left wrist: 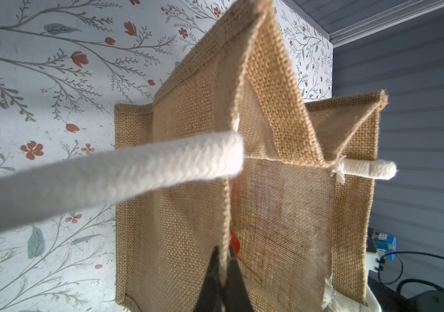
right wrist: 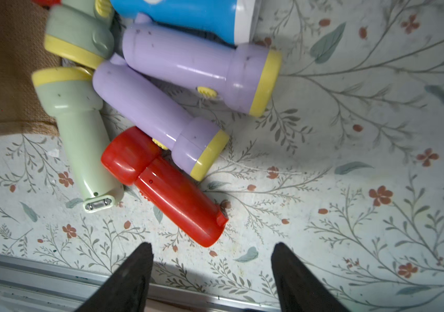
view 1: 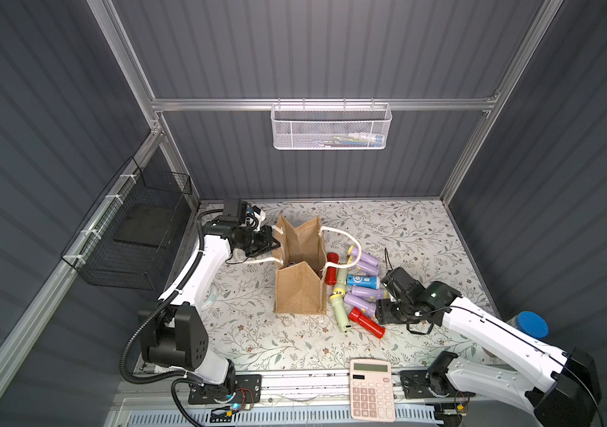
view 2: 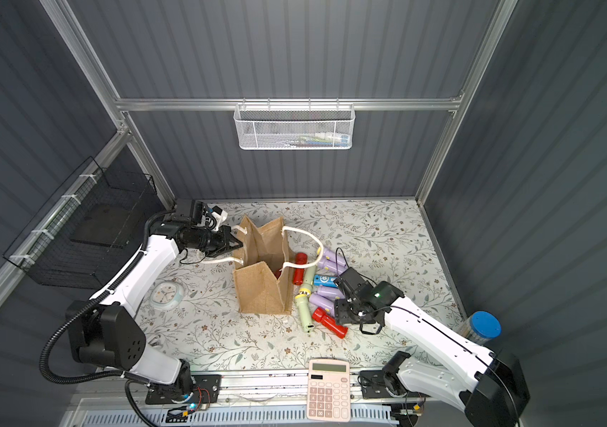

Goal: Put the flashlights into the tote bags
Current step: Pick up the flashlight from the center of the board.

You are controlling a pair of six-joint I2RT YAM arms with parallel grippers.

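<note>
- Currently, left gripper (left wrist: 225, 251) is clenched on the tote bag (left wrist: 283, 216) rim, holding it open.
- Right gripper (right wrist: 212, 244) is released and empty, near a red flashlight (right wrist: 166, 186); the next move is likely to straddle and grasp it.

The left gripper (left wrist: 225, 270) pinches, jaws closed, the rim of the tan tote bag (left wrist: 283, 210), its white rope handle (left wrist: 134, 173) crossing over the floral desk (left wrist: 39, 81).

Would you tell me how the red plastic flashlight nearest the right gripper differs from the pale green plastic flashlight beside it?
The red plastic flashlight is red all over; the pale green plastic flashlight has a yellow ring round its head. The green one's handle is about as thick as the red one's. The green one's head lies by the tan jute bag; the red one's lies beside a lilac plastic flashlight. Both lie flat on the floral tabletop.
</note>
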